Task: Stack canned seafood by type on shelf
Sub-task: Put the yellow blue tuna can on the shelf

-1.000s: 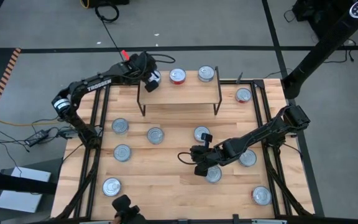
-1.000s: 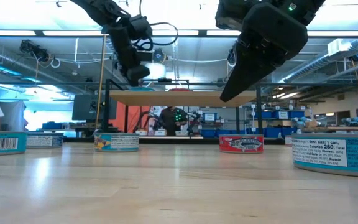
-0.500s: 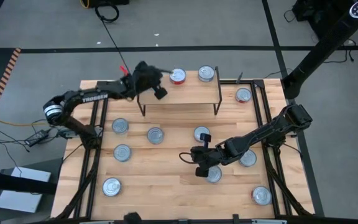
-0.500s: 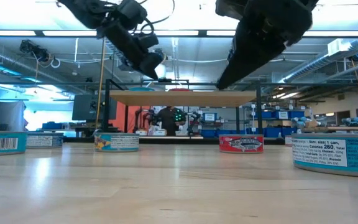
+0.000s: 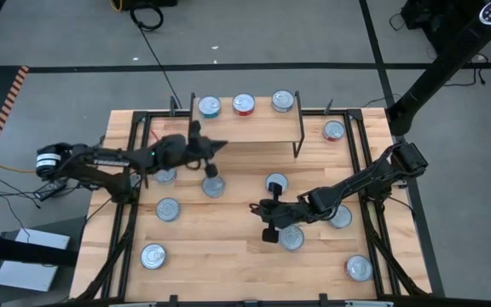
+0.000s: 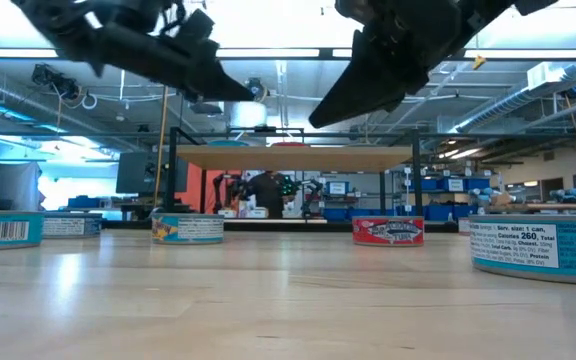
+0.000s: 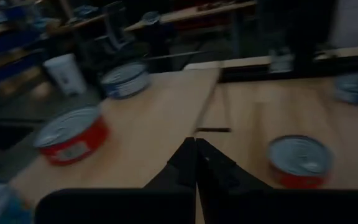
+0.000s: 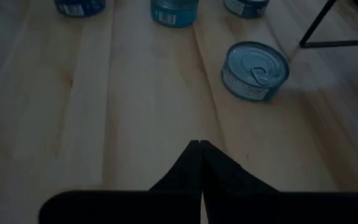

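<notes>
Three squat round tins with silver lids are lined along the small light-wood shelf [image 5: 245, 126] on black legs, while both hands hang empty above the worktop [image 5: 228, 247].

On the shelf a teal-sided tin [image 5: 209, 106], a red-sided tin [image 5: 244, 104] and a plain silver-topped one [image 5: 283, 101] are set in a row, apparently one base per type. The left hand [image 5: 212, 150], fingers pressed together and pinching nothing, is stretched level just in front of the shelf, with a silver-lidded tin [image 5: 213, 185] lying just below and to one side of its tip. The right hand [image 5: 265, 221], likewise pressed together and empty, is held low and angled downward, a loose tin [image 5: 292, 238] just beside it.
</notes>
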Robot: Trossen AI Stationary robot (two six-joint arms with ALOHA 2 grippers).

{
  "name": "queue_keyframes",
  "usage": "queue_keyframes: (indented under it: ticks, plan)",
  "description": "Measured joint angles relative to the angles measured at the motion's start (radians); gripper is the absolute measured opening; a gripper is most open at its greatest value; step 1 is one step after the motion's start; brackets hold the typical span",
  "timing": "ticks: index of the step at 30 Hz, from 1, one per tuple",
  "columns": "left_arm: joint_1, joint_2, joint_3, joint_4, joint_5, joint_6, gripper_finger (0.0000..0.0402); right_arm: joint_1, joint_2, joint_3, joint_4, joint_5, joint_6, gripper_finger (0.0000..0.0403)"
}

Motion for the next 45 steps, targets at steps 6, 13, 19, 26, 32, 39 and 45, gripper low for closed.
queue_keyframes:
  ticks: [6,13,19,26,32,39,45]
  plan:
    - [-0.105,-0.01,-0.086,0.092,0.009,-0.003,0.0005,-0.002,0.0,-0.025,0.063,-0.004,0.034,0.0022]
    - [-0.173,-0.01,-0.134,0.166,0.01,0.013,0.0005,-0.028,0.0,-0.025,0.081,-0.113,0.035,0.0024]
    - [-0.179,-0.01,-0.134,0.161,0.01,0.026,0.0006,-0.035,0.0,-0.025,0.078,-0.124,0.03,0.0006]
    - [-0.179,-0.01,-0.134,0.15,0.038,0.029,0.0006,-0.035,-0.016,-0.005,-0.045,-0.14,0.059,0.0008]
    - [-0.179,-0.01,-0.134,0.151,0.111,0.044,0.0006,-0.014,-0.043,0.098,-0.41,-0.249,0.195,0.0007]
    - [-0.179,-0.009,-0.134,0.127,0.133,0.051,0.0006,0.047,-0.043,0.168,-0.765,-0.438,0.429,0.0007]
    - [-0.181,-0.009,-0.134,0.122,0.165,0.031,0.0006,0.082,-0.043,0.171,-0.98,-0.381,0.571,0.0007]
